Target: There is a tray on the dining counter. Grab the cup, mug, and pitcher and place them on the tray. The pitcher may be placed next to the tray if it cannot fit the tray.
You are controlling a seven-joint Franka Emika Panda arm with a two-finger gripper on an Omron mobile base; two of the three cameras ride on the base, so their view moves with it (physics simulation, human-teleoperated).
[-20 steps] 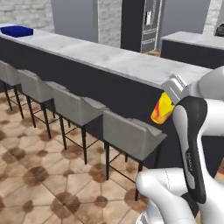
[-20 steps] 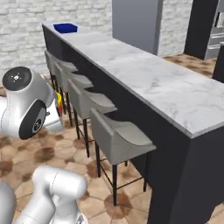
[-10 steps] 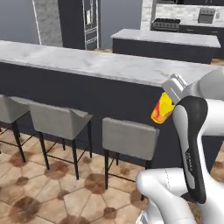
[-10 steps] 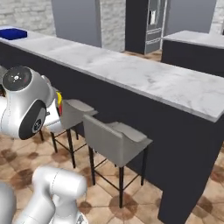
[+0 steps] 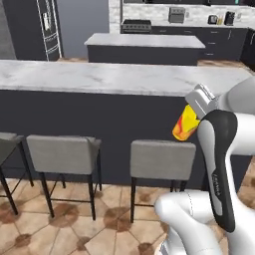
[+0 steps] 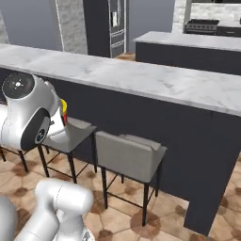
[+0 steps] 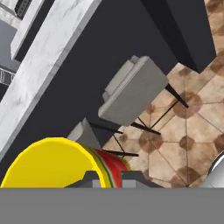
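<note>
Left base view: end effector (image 5: 191,117) is clamped shut on the cup (image 5: 185,124), carried tilted in the air in front of the dark base of the table (image 5: 114,78), above a grey stool (image 5: 162,159). Hand view puts the yellow rim (image 7: 54,164) right at the fingertips. Looks light, rigid and smooth, so probably slippery; I'd grip the wall below the rim.
</note>
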